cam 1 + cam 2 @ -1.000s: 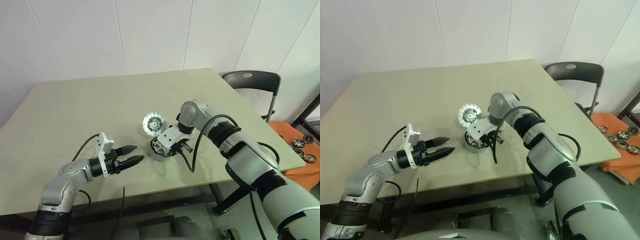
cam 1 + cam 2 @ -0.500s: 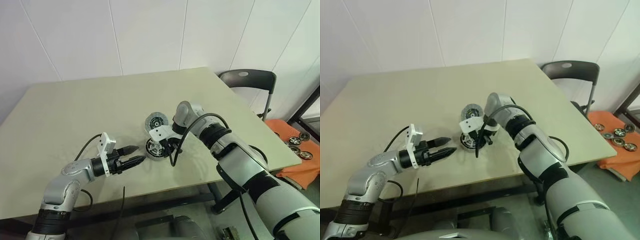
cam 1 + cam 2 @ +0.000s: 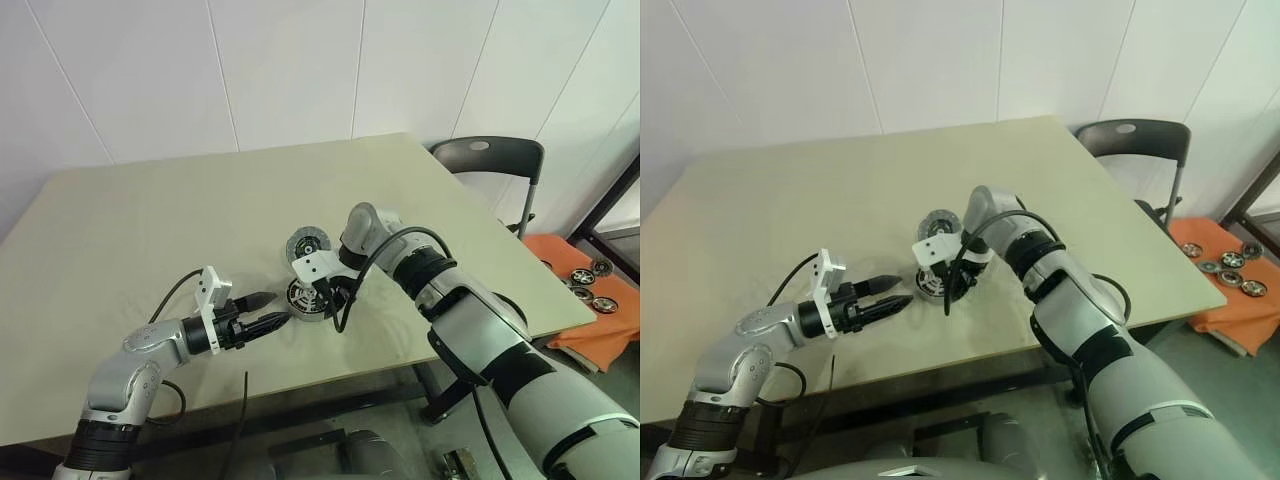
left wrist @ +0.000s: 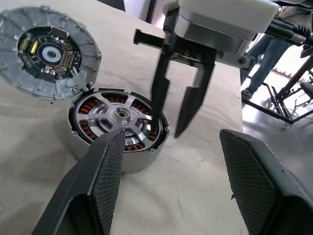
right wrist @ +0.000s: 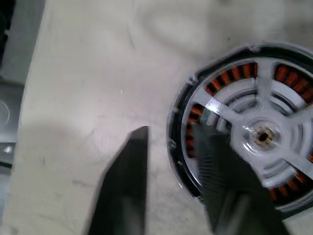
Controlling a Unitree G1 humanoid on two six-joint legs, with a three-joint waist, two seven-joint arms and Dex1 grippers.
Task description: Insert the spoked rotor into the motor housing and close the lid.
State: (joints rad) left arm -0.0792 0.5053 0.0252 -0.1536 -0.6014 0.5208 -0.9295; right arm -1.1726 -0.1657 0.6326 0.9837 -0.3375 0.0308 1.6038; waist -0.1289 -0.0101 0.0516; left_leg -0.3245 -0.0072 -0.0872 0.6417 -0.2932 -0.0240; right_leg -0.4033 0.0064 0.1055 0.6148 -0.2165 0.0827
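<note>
At frame centre, rotor sits in housing; right gripper released above it, lid beside awaiting closure.

Head cameras look down across the table; both wrist cameras closely share the motor housing, one blurrily.

Rotor seated, lid off
The spoked rotor lies flat inside the motor housing; the lid rests beside it, apparently touching.
</note>
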